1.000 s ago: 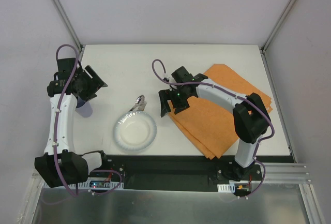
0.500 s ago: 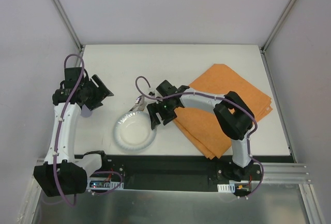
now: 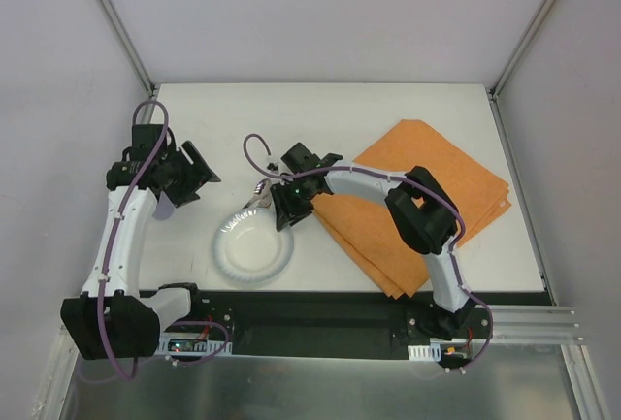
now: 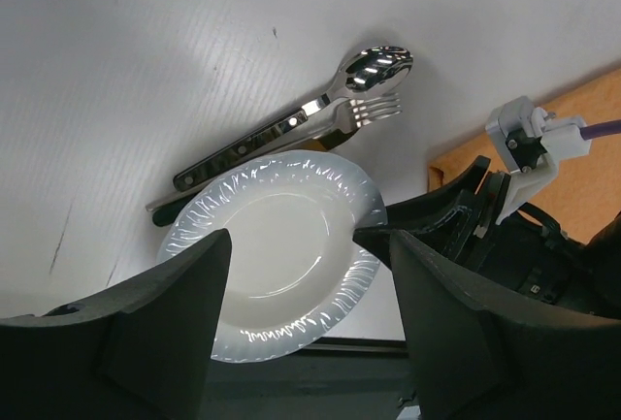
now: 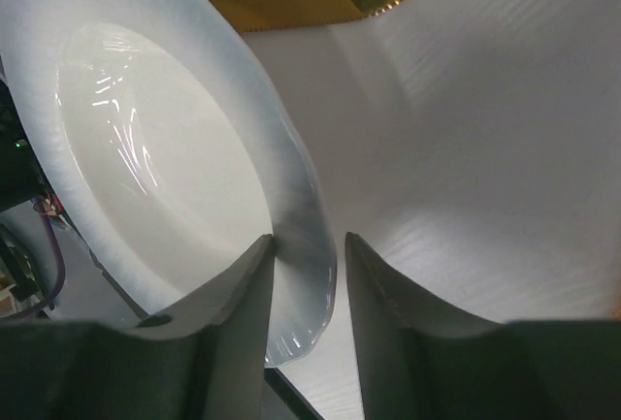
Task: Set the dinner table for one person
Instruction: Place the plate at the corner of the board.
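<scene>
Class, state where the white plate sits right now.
In the top view, the white plate lies left of the orange cloth, its far rim between the fingers of the right gripper.

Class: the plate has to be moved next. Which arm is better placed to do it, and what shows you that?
Right. The right hand straddles the rim of the plate, a finger on each side. The left hand hangs open off to one side, touching nothing.
</scene>
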### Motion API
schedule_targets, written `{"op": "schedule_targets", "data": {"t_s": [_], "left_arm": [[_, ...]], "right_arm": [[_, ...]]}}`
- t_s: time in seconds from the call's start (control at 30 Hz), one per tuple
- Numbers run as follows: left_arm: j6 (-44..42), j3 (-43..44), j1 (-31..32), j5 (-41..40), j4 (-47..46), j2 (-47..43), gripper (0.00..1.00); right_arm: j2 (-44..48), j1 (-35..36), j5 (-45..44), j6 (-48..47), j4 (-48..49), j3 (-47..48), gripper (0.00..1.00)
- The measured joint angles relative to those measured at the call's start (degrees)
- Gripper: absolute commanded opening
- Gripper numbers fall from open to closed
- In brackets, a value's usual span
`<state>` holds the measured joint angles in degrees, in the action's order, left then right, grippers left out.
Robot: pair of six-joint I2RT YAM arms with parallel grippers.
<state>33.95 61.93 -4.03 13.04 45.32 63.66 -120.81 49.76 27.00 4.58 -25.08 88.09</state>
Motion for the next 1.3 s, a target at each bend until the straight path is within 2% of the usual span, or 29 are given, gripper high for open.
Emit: {"op": "schedule_targets", "data": {"t_s": [0.07, 0.13, 0.17, 0.33, 0.57, 0.87, 1.3], "left_arm": [[-0.07, 0.09, 0.33, -0.04, 0.04, 0.76, 0.67], [-0.33, 0.76, 0.35, -0.26, 0.39, 1.64, 0.67], [-0.44, 1.2, 0.35, -0.31, 0.52, 1.97, 0.67], [-0.9, 4.76, 0.35, -0.55, 0.81, 4.04, 0.67], [-1.64, 5.31, 0.35, -0.66, 1.05, 5.27, 0.67], [-2.01, 6.14, 0.35, -0.68, 1.25, 6.86, 0.66], [-1.99, 5.97, 0.35, -0.66, 1.36, 5.01, 0.66]], "right_arm": [[-0.76, 0.13, 0.81, 0.44, -0.04, 1.36, 0.19], [-1.64, 0.17, 2.01, 0.57, -0.52, 3.06, 0.02], [-1.92, 0.15, 2.58, 0.37, -0.61, 3.72, 0.01], [-2.45, 0.17, 7.48, 1.18, -1.16, 7.8, 0.01], [-2.73, 0.44, 7.56, 1.75, -2.71, 9.79, 0.01], [-3.87, 0.22, 6.34, 2.73, -4.17, 17.49, 0.01], [-7.3, -4.35, 6.21, 8.81, -0.7, 22.23, 0.01]]}}
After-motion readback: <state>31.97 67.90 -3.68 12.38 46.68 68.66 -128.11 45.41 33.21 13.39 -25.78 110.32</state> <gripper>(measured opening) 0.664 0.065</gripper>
